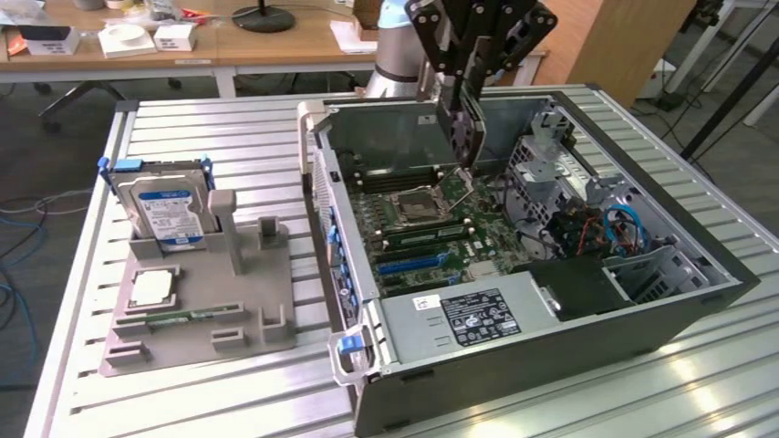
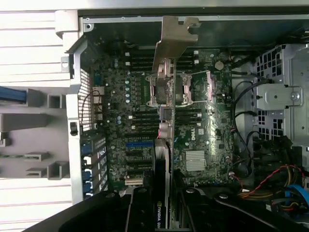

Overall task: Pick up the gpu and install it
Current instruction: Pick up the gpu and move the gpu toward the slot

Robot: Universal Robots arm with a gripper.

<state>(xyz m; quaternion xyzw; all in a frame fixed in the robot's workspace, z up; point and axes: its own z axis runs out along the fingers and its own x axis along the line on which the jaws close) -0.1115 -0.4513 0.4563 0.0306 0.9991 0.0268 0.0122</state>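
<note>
The gpu [image 1: 468, 128], a thin black card, hangs on edge over the open computer case [image 1: 681, 301], above the motherboard [image 1: 420, 228] near the processor socket. My gripper [image 1: 461, 80] is shut on its upper edge. In the wrist view the gpu [image 2: 164, 159] is seen edge-on, running from between the black fingers [image 2: 137, 210] of my gripper [image 2: 164, 215] to its silvery end bracket [image 2: 174, 36] by the case wall. The blue expansion slot [image 2: 140, 144] lies just beside the card's line. The card does not touch the board.
A grey parts fixture [image 1: 244, 310] lies on the slatted table at the exterior view's left, holding a blue-labelled hard drive [image 1: 168, 205], a processor chip [image 1: 151, 288] and a green memory stick [image 1: 182, 318]. Drive cages and cables [image 1: 608, 224] crowd the case's right side.
</note>
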